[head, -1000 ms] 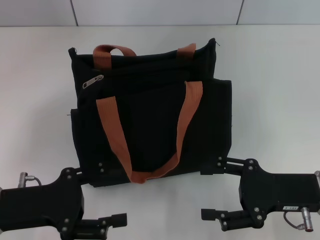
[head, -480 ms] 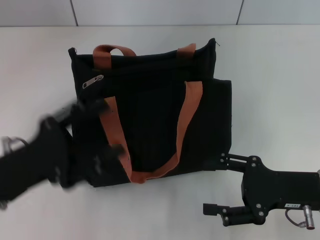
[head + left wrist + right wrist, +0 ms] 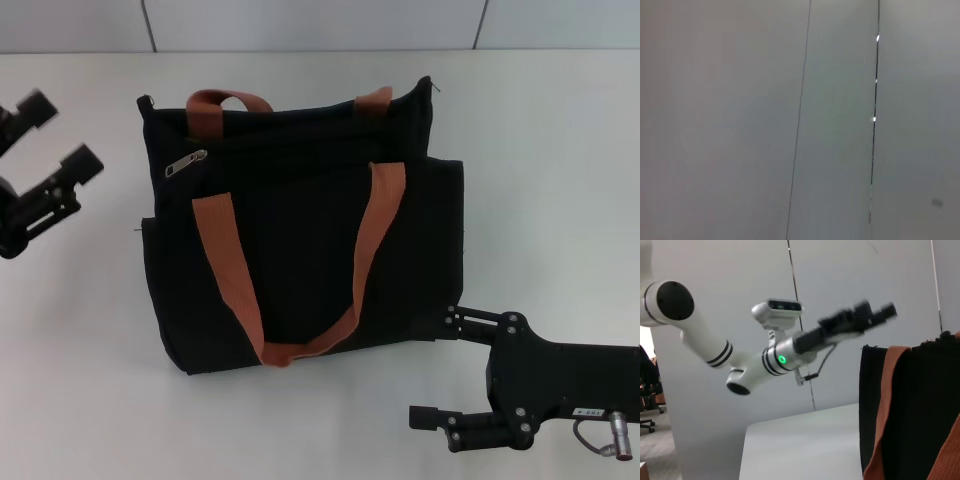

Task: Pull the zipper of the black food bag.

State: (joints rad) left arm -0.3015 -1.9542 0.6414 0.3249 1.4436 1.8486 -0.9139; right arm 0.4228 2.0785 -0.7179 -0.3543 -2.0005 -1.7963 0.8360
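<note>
The black food bag (image 3: 300, 230) stands upright in the middle of the white table, with two orange-brown handles (image 3: 225, 270). The small silver zipper (image 3: 186, 162) sits on the zip track near the bag's top left corner. My left gripper (image 3: 60, 132) is open and empty, raised to the left of the bag at about the zipper's height and apart from it. It also shows in the right wrist view (image 3: 860, 320), in the air. My right gripper (image 3: 430, 368) is open and empty by the bag's near right corner. The bag's edge fills the right third of the right wrist view (image 3: 920, 405).
The white table (image 3: 560, 180) extends around the bag to a grey panelled wall (image 3: 300, 25) at the back. The left wrist view shows only the wall panels (image 3: 740, 120).
My left arm has swung from the table's near left, past the bag's left side, up to the far left. The right gripper has barely moved. The bag has not moved.
</note>
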